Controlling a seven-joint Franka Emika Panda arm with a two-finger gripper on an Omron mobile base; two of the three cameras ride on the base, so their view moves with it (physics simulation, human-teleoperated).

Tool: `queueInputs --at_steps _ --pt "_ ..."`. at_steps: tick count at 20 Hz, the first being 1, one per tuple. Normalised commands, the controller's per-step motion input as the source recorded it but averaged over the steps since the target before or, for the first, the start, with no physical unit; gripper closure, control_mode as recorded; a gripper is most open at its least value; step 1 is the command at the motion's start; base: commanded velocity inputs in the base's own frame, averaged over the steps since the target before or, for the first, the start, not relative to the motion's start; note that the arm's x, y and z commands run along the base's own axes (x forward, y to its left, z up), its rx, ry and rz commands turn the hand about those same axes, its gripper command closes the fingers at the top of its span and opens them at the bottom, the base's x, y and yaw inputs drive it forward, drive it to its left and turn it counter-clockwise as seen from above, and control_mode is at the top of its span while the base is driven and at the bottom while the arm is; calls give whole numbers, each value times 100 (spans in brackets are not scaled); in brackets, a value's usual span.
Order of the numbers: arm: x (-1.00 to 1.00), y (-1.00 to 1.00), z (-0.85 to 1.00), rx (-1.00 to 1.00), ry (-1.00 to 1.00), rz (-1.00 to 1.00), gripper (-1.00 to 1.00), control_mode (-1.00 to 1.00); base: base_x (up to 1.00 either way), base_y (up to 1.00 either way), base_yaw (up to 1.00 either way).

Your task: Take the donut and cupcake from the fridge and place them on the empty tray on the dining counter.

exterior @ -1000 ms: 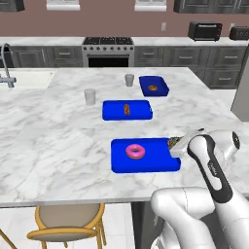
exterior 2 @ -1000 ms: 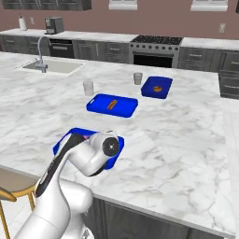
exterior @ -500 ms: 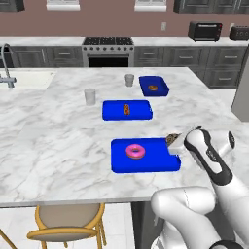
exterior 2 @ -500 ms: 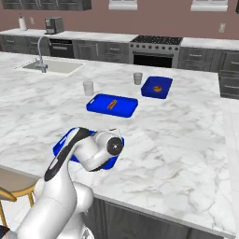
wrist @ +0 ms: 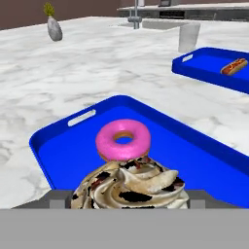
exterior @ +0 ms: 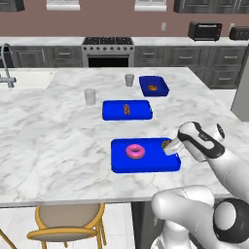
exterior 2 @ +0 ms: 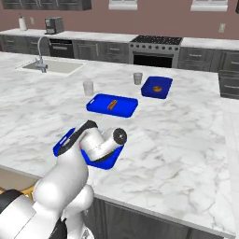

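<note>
Bright pink donut with tan underside. Cream-swirled cupcake flecked dark brown. Bright blue tray, near; two more blue trays farther. White surface, grey veining. Orange-brown pastry on far tray. Yellow chair, tan seat.

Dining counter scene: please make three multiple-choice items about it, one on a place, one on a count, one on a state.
1. Where does the donut lie?
A. on the nearest blue tray
B. on the bare marble
C. in the sink

2. How many blue trays stand on the dining counter?
A. one
B. two
C. three

3. What is the tool doing?
A. hanging empty
B. gripping the cupcake above the tray's edge
C. gripping a cup

Answers: 1 A, the pink ring rests inside that tray. 2 C, three trays stand in a row. 3 B, the hand view shows the cupcake between the fingers.
</note>
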Motion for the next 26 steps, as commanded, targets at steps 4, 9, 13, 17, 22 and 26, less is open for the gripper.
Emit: queueInputs --at_steps 4,9,13,17,22,26 --pt "0 0 -54 0 0 11 100 -100 0 0 0" --pt "4 0 -35 0 0 9 -100 -100 0 0 0" --pt "6 0 2 0 0 5 -100 -100 0 0 0" --pt "0 0 28 0 0 7 -100 -100 0 0 0" --pt "-5 -1 41 0 -1 6 -100 -100 0 0 0" --pt "-23 -6 77 0 -1 3 -100 -100 0 0 0"
